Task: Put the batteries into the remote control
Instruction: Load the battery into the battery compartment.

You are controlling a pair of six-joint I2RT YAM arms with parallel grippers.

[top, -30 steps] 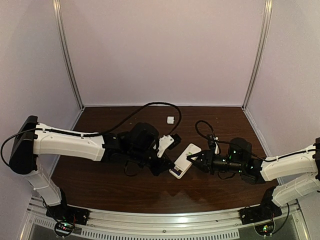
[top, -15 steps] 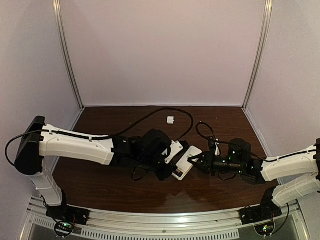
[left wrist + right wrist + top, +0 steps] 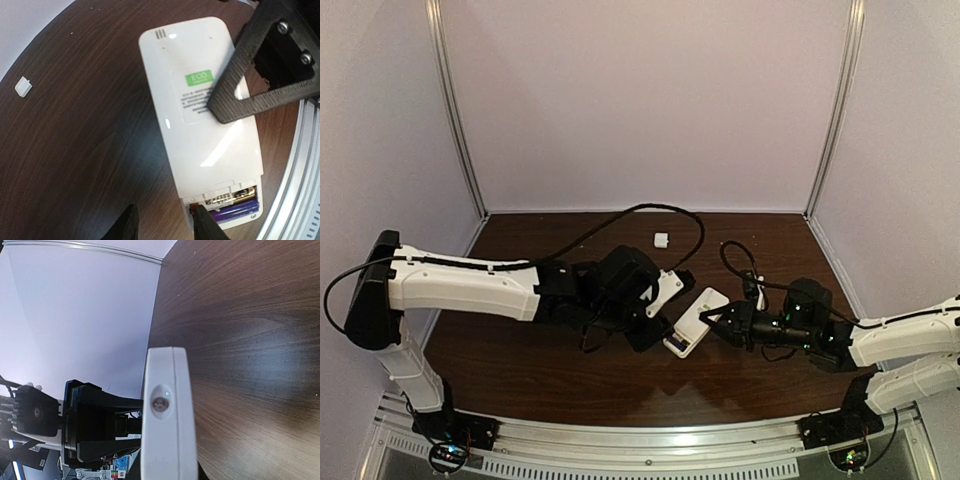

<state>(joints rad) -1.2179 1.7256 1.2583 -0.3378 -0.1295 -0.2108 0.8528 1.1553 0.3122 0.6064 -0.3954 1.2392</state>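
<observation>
Glossy plastic remote control (image 3: 190,140), matt wood-grain table (image 3: 75,125).

The white remote control (image 3: 696,319) is held up off the table by the right gripper with its plain back and green label (image 3: 199,78) facing up, the end compartment (image 3: 227,199) uncovered, with one purple and one gold-coloured battery seated inside.

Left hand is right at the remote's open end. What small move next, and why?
Probably ease the left hand forward and press a fingertip onto the batteries to seat them. They already lie in the open end of the remote, the right hand grips its other end, and the left hand is open beside them.
</observation>
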